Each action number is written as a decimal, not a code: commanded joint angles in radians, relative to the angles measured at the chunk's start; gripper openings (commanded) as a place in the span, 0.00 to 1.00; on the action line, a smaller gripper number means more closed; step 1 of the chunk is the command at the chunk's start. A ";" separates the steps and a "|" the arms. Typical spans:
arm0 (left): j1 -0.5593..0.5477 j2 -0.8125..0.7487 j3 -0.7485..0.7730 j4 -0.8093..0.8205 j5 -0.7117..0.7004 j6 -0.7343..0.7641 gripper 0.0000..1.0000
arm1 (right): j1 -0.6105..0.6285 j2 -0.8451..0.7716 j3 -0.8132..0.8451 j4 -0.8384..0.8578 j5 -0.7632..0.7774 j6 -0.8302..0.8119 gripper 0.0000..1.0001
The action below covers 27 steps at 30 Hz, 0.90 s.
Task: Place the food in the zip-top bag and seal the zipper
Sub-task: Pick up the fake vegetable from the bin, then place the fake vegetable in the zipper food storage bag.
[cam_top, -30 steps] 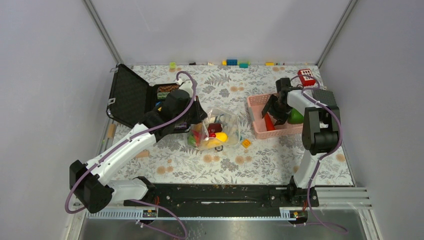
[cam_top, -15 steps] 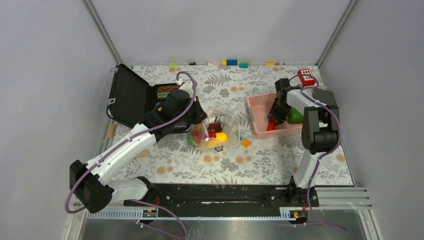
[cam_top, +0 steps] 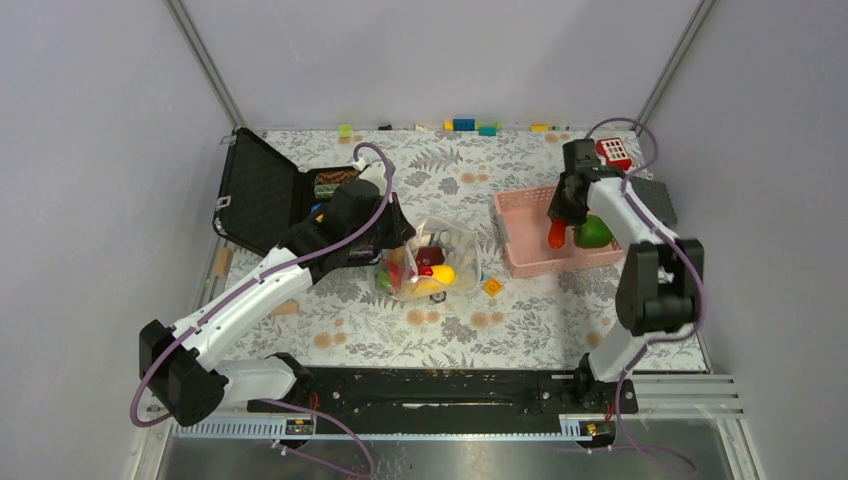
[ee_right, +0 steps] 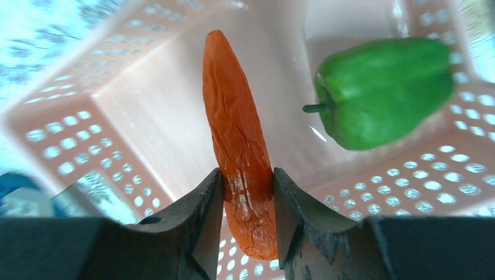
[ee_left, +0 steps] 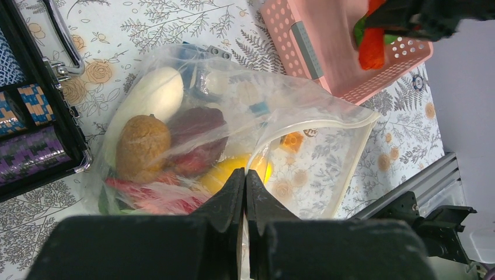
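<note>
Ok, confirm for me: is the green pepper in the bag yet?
No, the green pepper lies in the pink basket, beside the carrot gripped by the right tool.

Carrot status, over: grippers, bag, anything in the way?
Right gripper shut on carrot, above pink basket. Left gripper pinching zip-top bag rim, mouth open. Green pepper in basket. Nothing seen blocking bag mouth.

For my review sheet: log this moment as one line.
left gripper: shut on zip-top bag rim | right gripper: shut on carrot, over pink basket | green pepper: in basket | zipper: open
</note>
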 commanded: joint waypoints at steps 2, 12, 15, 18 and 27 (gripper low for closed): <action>0.005 -0.006 0.042 0.074 0.030 -0.006 0.00 | 0.018 -0.319 -0.100 0.122 0.058 -0.076 0.11; 0.004 -0.028 -0.008 0.166 0.082 -0.029 0.00 | 0.319 -0.807 -0.362 0.542 -0.339 -0.266 0.11; 0.004 -0.033 -0.023 0.199 0.098 -0.031 0.00 | 0.438 -0.834 -0.402 0.699 -0.425 -0.258 0.11; 0.004 -0.027 -0.019 0.187 0.092 -0.029 0.00 | 0.539 -0.816 -0.450 0.866 -0.465 -0.269 0.11; 0.004 -0.051 -0.042 0.184 0.070 -0.034 0.00 | 0.661 -0.662 -0.513 0.968 -0.390 -0.319 0.17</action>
